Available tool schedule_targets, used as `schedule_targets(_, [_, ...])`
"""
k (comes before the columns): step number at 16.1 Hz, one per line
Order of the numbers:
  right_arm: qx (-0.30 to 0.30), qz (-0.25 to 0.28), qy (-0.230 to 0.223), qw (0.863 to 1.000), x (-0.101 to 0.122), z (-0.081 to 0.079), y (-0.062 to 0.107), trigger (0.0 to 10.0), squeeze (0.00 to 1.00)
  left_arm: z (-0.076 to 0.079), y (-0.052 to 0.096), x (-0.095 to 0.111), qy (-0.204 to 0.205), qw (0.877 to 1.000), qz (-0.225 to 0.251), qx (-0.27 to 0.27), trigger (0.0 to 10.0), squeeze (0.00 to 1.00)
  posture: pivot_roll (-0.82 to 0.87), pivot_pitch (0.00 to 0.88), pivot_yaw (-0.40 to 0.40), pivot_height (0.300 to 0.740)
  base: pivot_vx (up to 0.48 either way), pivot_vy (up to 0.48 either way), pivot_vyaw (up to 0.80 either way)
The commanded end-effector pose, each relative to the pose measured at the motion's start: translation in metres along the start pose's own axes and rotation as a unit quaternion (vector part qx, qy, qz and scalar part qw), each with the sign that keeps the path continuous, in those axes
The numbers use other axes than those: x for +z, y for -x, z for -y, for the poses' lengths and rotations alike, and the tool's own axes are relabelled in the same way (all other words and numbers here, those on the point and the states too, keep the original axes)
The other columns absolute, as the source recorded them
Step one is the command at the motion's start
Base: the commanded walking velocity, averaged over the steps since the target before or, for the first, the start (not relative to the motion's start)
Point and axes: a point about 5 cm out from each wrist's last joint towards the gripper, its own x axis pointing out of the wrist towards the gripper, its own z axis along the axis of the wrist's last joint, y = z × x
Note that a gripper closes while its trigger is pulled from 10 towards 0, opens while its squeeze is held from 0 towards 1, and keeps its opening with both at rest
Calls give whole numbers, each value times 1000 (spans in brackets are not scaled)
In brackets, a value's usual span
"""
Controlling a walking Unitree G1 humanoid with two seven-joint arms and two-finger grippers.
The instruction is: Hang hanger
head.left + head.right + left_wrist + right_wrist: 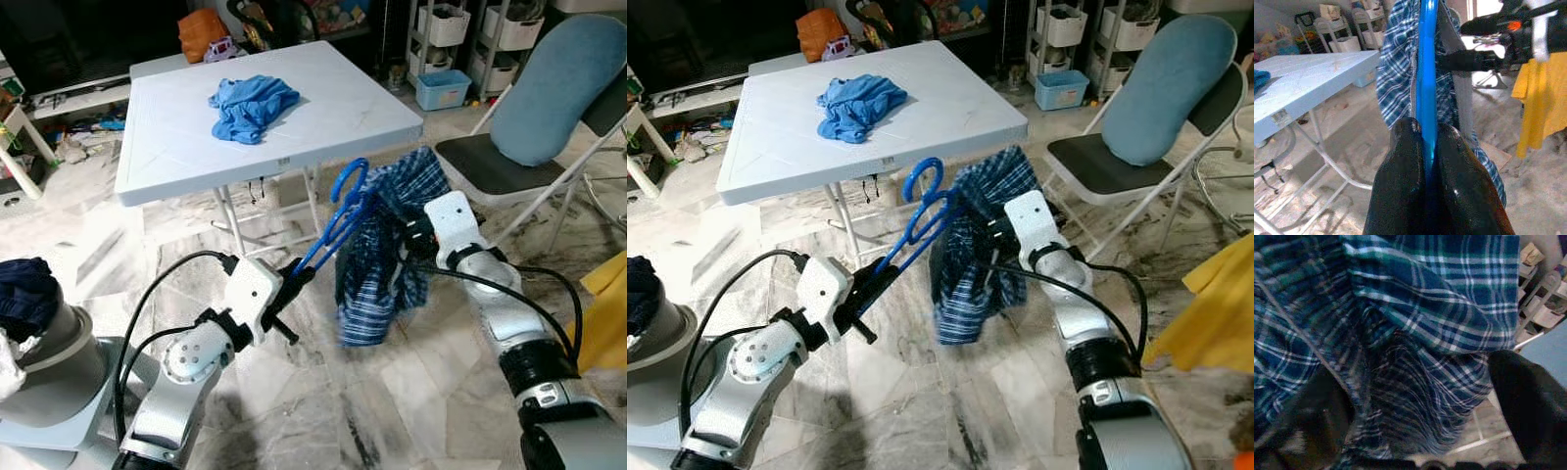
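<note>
While left gripper (1425,142) pinches blue hanger (338,220), right gripper (416,240) is open at plaid shirt (377,264).

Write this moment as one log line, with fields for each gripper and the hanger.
left gripper: shut on blue hanger | right gripper: in plaid shirt | hanger: mid-air, not hung

Blue plaid shirt (1400,323) bunched btwn the right gripper's (1415,406) two black fingers (1528,401), cloth spilling past both. Pale floor and white shelving beyond the far finger.
</note>
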Motion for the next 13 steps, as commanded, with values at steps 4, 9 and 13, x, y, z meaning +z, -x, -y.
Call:
schedule_targets(4, [-20, 14, -44, 999, 7, 0, -8, 0, 0, 7, -1, 13, 4, 999, 27, -30, 0, 0, -100, 0, 67, 740, 0, 0, 0])
schedule_targets(9, [-59, 30, -82, 994, 11, 13, -10, 0, 0, 15, 0, 11, 5, 998, 23, -54, 0, 0, -101, 0, 61, 740, 0, 0, 0])
schedule_targets(13, [-84, 39, -95, 991, 9, 30, -5, 0, 0, 11, 3, 6, 0, 999, 11, -39, 0, 0, -101, 0, 60, 740, 0, 0, 0])
